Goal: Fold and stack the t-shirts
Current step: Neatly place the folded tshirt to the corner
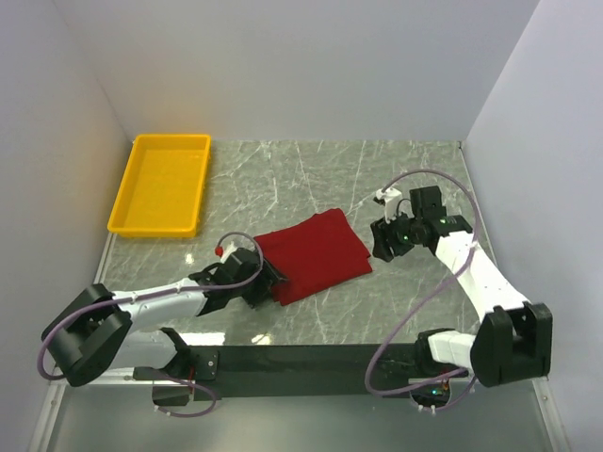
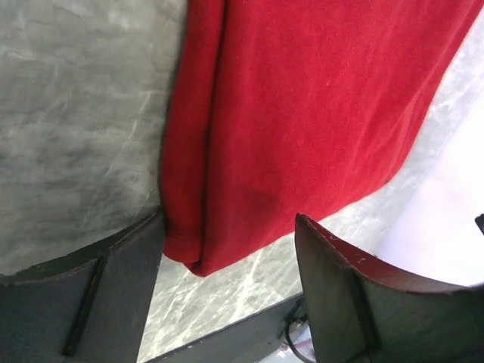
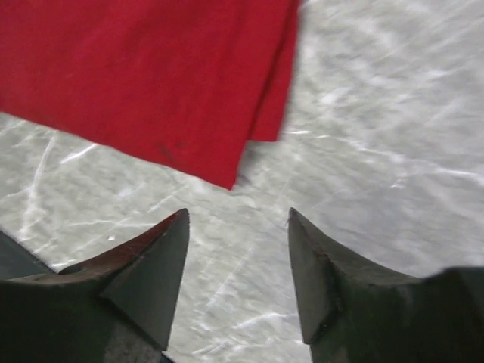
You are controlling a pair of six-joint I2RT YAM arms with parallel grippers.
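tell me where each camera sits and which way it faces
top: above and behind the arms, looking down on table, shirt and tray; both arms show.
left wrist: on that wrist, looking down at the shirt's folded corner; open left gripper shows.
right wrist: on that wrist, looking down at table beside a shirt corner; open right gripper shows.
shared: both wrist views see the shirt on the table.

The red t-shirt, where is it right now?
In the top view, the folded red t-shirt lies in the middle of the table, between the left gripper and the right gripper. The yellow tray sits farther back on the left.
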